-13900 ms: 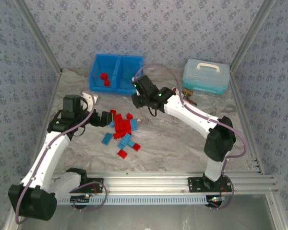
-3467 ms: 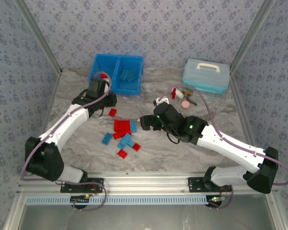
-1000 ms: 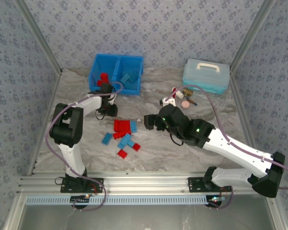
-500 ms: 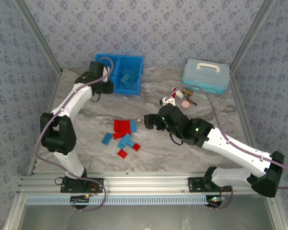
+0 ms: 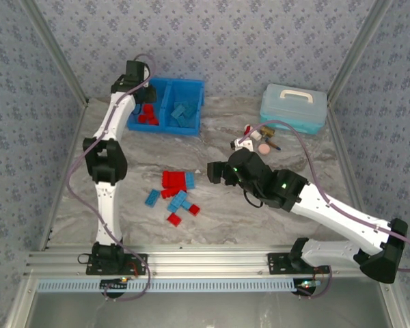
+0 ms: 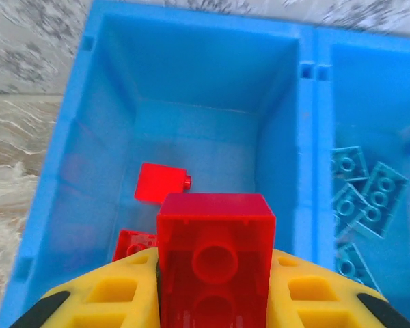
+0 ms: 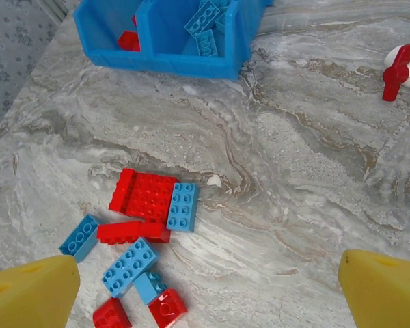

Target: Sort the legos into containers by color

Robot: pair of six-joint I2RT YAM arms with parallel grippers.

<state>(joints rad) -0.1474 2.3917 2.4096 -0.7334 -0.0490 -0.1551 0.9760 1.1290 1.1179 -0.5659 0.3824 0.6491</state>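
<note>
My left gripper (image 6: 215, 290) is shut on a red lego (image 6: 215, 249) and hangs above the left compartment (image 6: 191, 96) of the blue bin (image 5: 171, 128). At least three red legos (image 6: 161, 184) lie in that compartment; light blue legos (image 6: 369, 195) lie in the right one. Seen from above, the left gripper (image 5: 142, 92) reaches over the bin's back left. My right gripper (image 7: 208, 290) is open and empty, hovering just right of the loose pile of red and blue legos (image 7: 150, 205) on the table. From above, the right gripper (image 5: 215, 172) faces that pile (image 5: 174, 193).
A pale teal lidded box (image 5: 294, 108) stands at the back right. A small red-and-white bottle (image 5: 246, 140) and a pink disc (image 5: 264, 147) lie in front of it. Patterned walls close in the marble table on three sides.
The left arm has swung from the table by the pile back over the bin's left compartment, carrying the red lego. The right arm has moved beside the pile and opened its gripper.
</note>
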